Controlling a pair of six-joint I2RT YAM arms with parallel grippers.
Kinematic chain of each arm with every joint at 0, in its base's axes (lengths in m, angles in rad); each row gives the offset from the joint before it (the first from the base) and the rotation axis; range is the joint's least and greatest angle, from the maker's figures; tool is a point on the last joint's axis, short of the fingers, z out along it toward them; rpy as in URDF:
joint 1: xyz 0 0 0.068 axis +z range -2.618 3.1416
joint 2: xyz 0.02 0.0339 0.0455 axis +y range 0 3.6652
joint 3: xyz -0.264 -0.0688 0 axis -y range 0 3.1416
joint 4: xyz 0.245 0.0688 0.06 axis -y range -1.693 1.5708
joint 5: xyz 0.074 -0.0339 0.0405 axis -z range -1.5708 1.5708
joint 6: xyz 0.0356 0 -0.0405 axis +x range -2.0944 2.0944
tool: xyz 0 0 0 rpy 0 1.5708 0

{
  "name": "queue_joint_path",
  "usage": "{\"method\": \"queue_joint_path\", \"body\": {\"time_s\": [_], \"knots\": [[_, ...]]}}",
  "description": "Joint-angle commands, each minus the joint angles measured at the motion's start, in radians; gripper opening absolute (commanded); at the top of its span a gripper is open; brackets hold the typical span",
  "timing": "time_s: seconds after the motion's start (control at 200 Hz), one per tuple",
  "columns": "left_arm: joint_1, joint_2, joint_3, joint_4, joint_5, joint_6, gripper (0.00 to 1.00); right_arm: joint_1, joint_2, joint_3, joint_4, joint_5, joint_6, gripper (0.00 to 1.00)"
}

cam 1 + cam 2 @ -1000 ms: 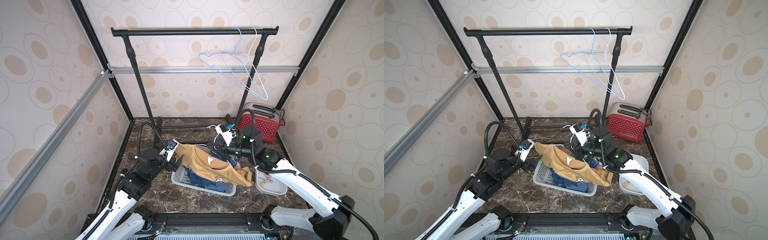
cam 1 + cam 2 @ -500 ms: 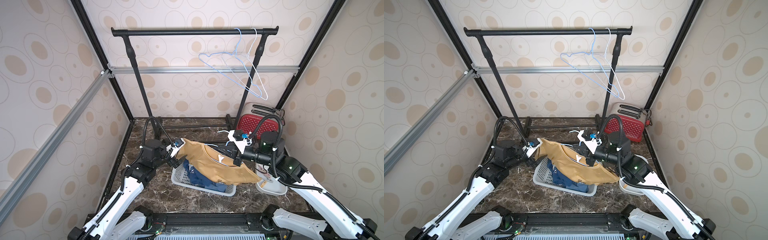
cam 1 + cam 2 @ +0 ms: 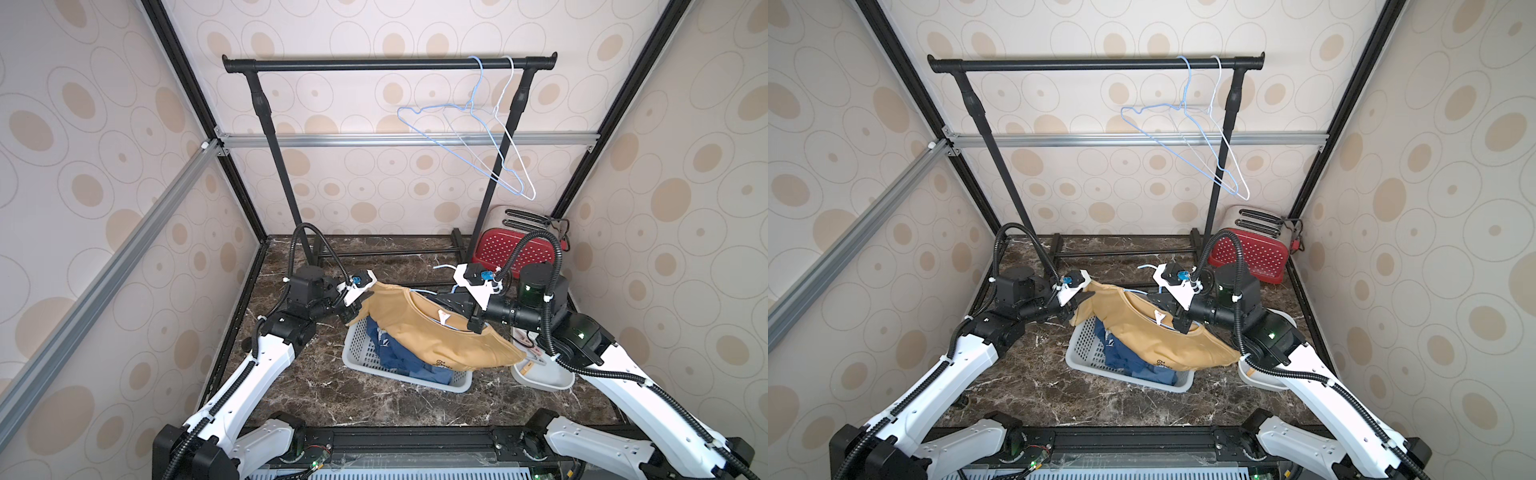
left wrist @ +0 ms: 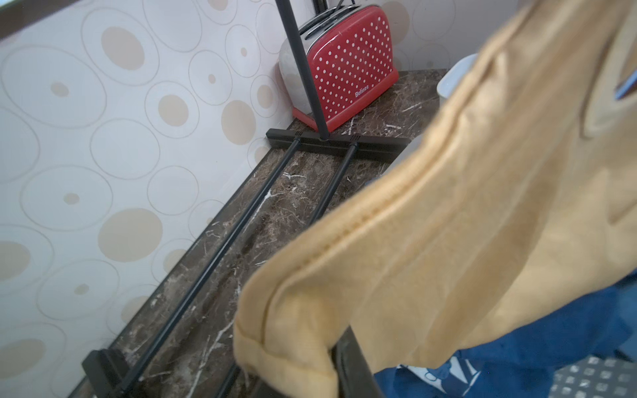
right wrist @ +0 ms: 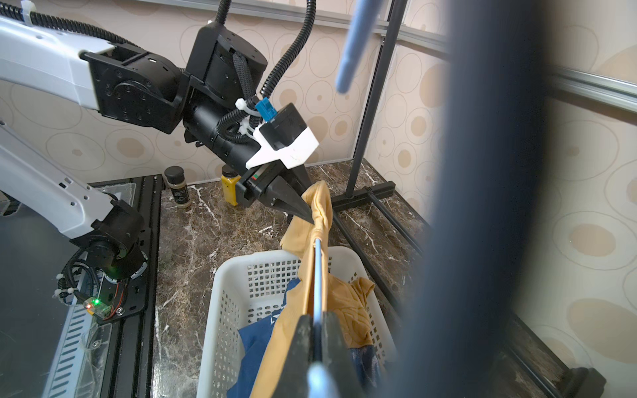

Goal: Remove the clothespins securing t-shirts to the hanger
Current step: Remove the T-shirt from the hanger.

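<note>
A mustard yellow t-shirt point(image 3: 419, 332) on a blue wire hanger point(image 5: 317, 272) is held stretched above a white basket point(image 3: 358, 351) of heaped blue t-shirts point(image 3: 399, 355) on the dark marble worktop point(image 3: 316, 386). Its sleeve end is pinched by the closed left end effector point(image 5: 312, 217). The hanger's wire is clamped near the collar in the closed right end effector point(image 5: 317, 320).
</note>
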Motion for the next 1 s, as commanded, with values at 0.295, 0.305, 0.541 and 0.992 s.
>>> {"method": "queue_joint_path", "body": {"time_s": [0.295, 0.305, 0.541, 0.992], "knots": [[0.05, 0.013, 0.034, 0.075, -0.149, -0.154, 0.0, -0.001, -0.069, -0.02, 0.046, 0.043, -0.049, 0.0], [0.059, 0.013, 0.033, 0.083, -0.15, -0.171, 0.0, -0.002, -0.072, -0.024, 0.049, 0.044, -0.049, 0.0], [0.181, -0.008, -0.045, 0.275, -0.178, -0.434, 0.0, -0.009, -0.153, -0.076, 0.136, 0.079, -0.032, 0.0], [0.191, 0.018, 0.06, 0.234, -0.025, -0.533, 0.0, -0.007, -0.059, 0.024, -0.052, 0.053, -0.104, 0.0]]}}
